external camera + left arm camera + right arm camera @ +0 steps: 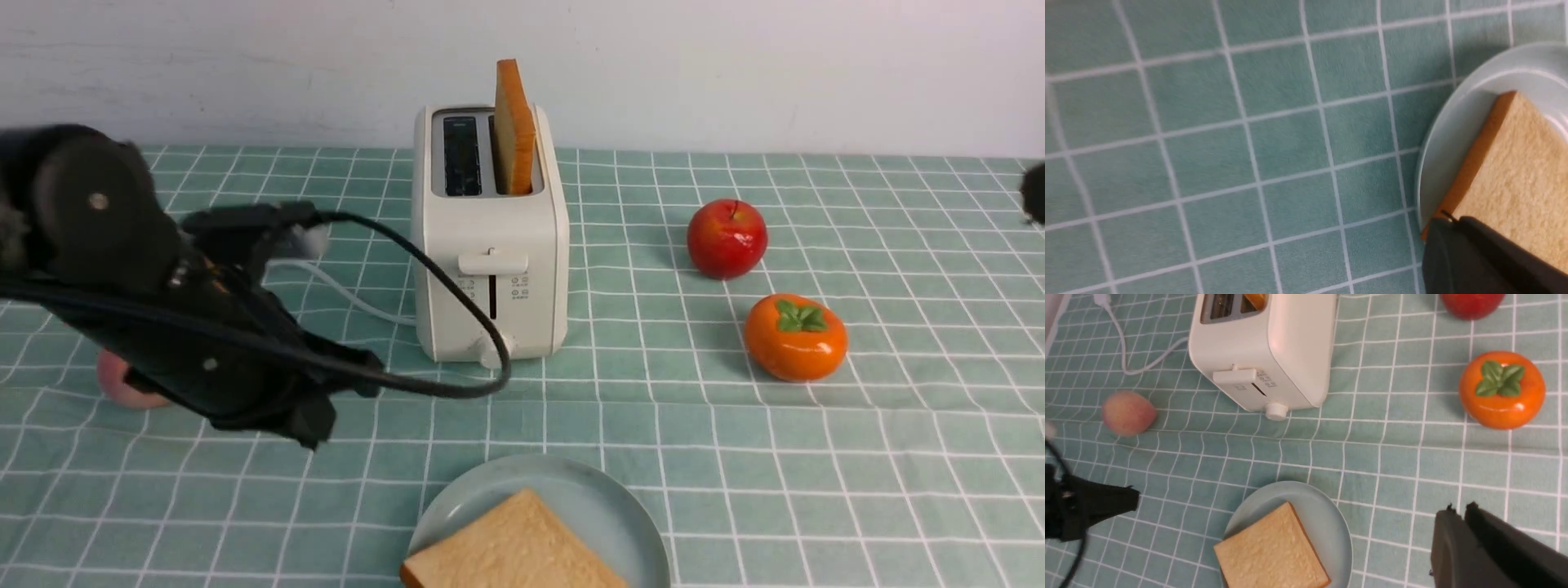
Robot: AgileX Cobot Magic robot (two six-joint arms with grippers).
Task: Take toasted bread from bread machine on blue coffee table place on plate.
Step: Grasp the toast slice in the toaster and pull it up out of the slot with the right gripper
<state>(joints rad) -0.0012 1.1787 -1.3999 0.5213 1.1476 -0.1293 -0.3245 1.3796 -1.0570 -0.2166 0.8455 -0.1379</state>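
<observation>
One slice of toasted bread (514,543) lies flat on the pale blue-green plate (608,506) at the front of the blue coffee table (735,457). A second slice (514,126) stands upright in the right slot of the cream-white bread machine (490,261); the left slot is empty. My left gripper (314,433) hangs shut and empty just left of the plate; in the left wrist view its tips (1453,220) sit over the corner of the plate's slice (1515,171). My right gripper (1457,508) is shut on nothing, above the cloth to the right of the plate (1327,522).
A red apple (727,238) and an orange persimmon (796,336) sit right of the toaster. A peach (122,384) lies left, half hidden behind my left arm. The toaster's white cord (343,294) trails off to the left. A white wall closes the back.
</observation>
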